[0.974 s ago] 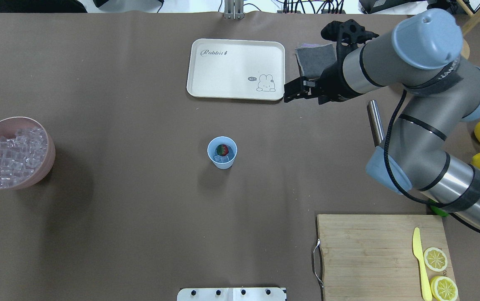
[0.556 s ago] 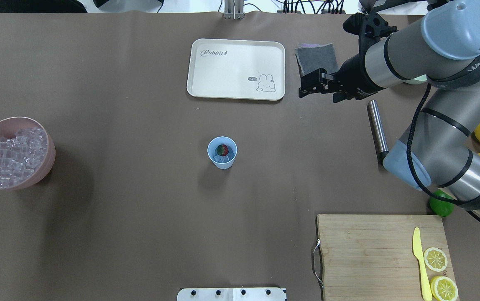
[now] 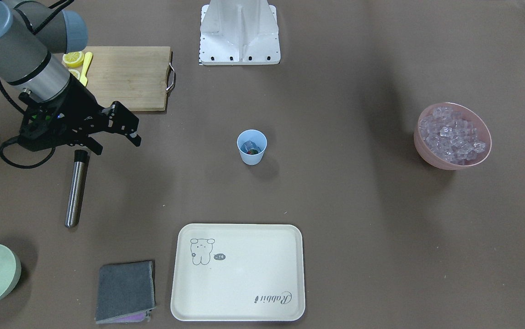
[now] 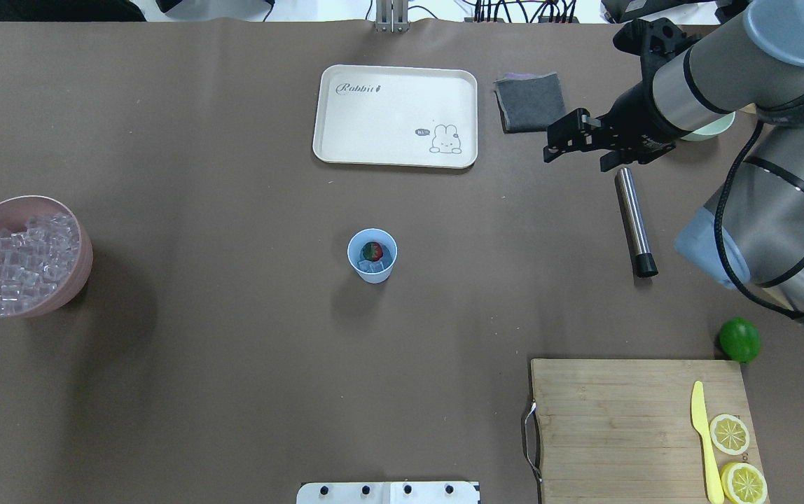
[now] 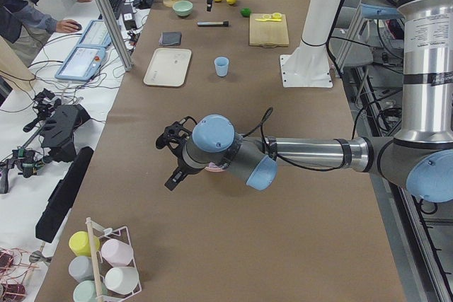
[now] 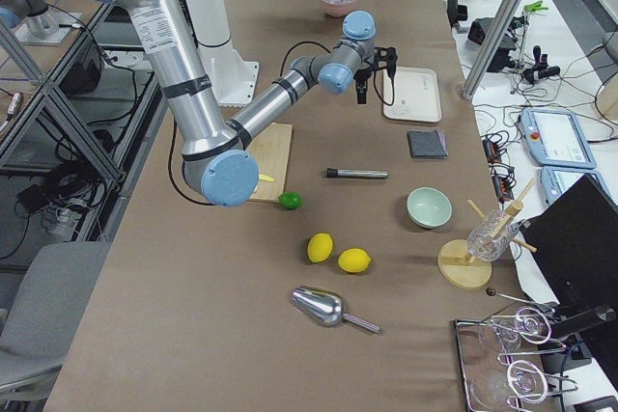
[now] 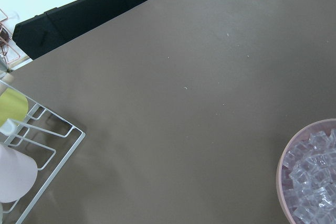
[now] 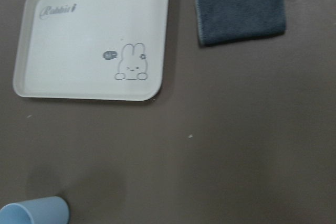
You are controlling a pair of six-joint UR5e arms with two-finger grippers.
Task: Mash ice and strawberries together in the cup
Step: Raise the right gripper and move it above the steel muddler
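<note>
Watching the overhead feed with the small light-blue plastic cup (image 4: 374, 277) as my dial centre, I start nearest the robot: the bamboo cutting board (image 4: 612, 420) sits at five o'clock. The cup holds the small red strawberry (image 4: 372, 250) on a few clear ice cubes (image 4: 376, 267), both whole, so I judge mashing has not begun. At nine o'clock the left gripper (image 5: 173, 167) hangs near the pink bowl (image 4: 85, 269); I cannot tell how its jaws stand. At three o'clock the brushed-steel rod (image 4: 634, 220) lies flat. Farther, at two o'clock, the right gripper (image 4: 576, 159), spread and empty, has slid rightward from the cream tray (image 4: 346, 140) and now hovers by the rod's far end. It is probably lining up to fetch the masher.
</note>
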